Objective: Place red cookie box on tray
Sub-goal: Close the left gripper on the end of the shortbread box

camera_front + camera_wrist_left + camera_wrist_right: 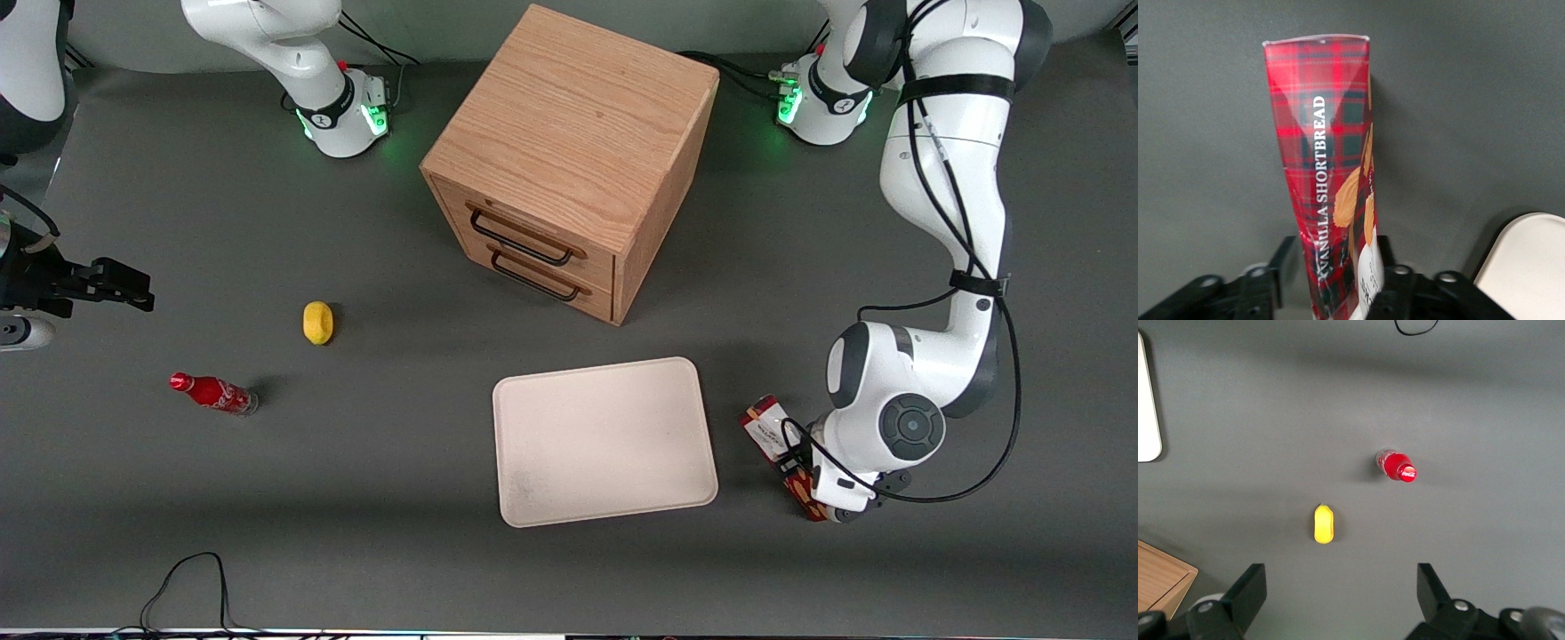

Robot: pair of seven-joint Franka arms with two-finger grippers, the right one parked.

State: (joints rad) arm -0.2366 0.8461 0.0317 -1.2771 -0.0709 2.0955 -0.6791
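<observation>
The red cookie box [765,425] lies on the grey table beside the tray [605,440], toward the working arm's end. It is a long tartan-red carton [1325,147] with "Vanilla Shortbread" lettering, tan cookie pictures and a white label. My gripper [805,484] is down over the middle of the box. In the left wrist view the gripper [1338,267] has a black finger [1288,257] against each long side of the carton, shut on it. A cream tray corner [1528,267] shows close beside the gripper. The tray has nothing on it.
A wooden two-drawer cabinet [569,151] stands farther from the front camera than the tray. A yellow lemon [317,322] and a small red soda bottle [213,393] lie toward the parked arm's end. A black cable [187,578] loops at the table's front edge.
</observation>
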